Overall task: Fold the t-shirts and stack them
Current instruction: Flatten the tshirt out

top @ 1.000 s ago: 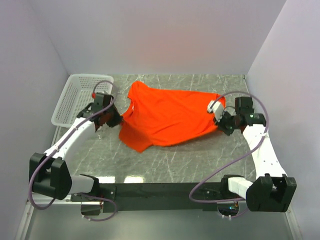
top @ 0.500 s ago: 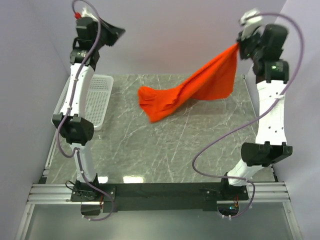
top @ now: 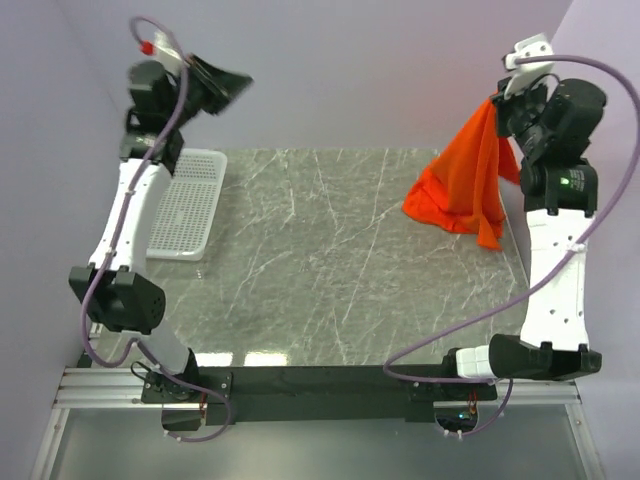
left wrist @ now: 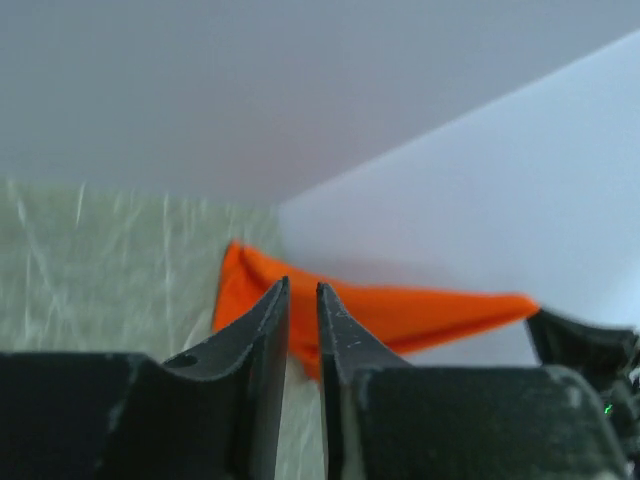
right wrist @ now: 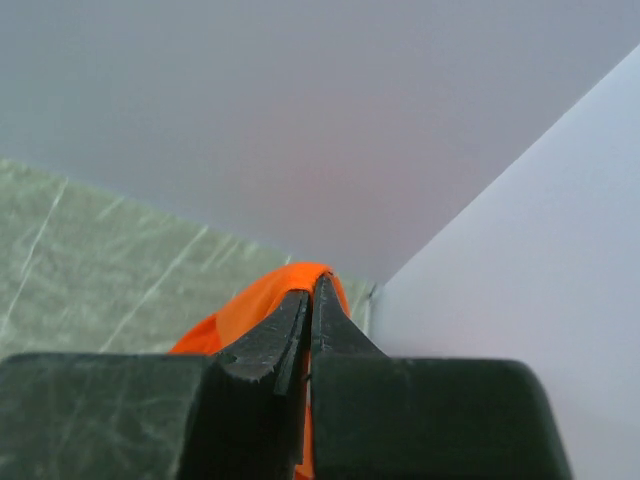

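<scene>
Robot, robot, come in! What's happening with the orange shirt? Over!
Right pincer shut on t-shirt, raised high, hem bunched on table. Left pincer raised, nearly closed, empty. Basket off to the left, left arm partly blocking it.

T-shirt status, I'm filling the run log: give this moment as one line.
right tool: shut on t-shirt, raised, hem on table | left tool: raised, empty, nearly shut | fold: not done

No readable txt, brand, no. or sign is being shown in any view. Nothing legible is being displayed on the t-shirt (top: 462,185), the arms or the desk (top: 300,260); a neck label isn't being made out on the cloth.
</scene>
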Available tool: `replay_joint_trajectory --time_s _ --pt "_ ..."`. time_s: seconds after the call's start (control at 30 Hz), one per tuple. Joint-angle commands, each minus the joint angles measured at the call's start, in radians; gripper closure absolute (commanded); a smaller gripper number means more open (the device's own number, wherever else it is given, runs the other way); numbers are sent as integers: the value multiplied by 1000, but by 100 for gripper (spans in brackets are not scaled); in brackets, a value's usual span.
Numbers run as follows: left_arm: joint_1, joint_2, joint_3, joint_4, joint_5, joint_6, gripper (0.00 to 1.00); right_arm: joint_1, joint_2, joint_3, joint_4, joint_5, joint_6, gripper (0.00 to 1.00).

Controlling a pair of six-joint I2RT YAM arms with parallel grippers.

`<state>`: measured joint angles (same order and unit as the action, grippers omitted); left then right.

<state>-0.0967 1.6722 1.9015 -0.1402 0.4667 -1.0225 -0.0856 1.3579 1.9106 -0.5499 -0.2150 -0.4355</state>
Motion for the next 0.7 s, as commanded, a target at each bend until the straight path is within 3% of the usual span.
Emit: replay_joint_trajectory --time_s 0.0,0.07,0.23,0.33,0.53,0.67 --pt "-90 27 -151 -22 107 152 77 -3 -17 -79 42 -1 -5 100" --pt "-190 35 -192 -42 101 209 68 -3 -34 -96 33 -3 -5 100" --pt "-392 75 -317 -6 55 358 59 12 -42 -81 -25 -43 40 100" --pt "-440 55 -404 94 24 390 58 99 -25 -12 -83 -41 60 100" --pt "-468 -95 -625 353 -28 479 53 328 46 210 -91 117 98 100" --pt "-480 -167 -748 421 -8 530 51 368 148 418 -79 158 136 100"
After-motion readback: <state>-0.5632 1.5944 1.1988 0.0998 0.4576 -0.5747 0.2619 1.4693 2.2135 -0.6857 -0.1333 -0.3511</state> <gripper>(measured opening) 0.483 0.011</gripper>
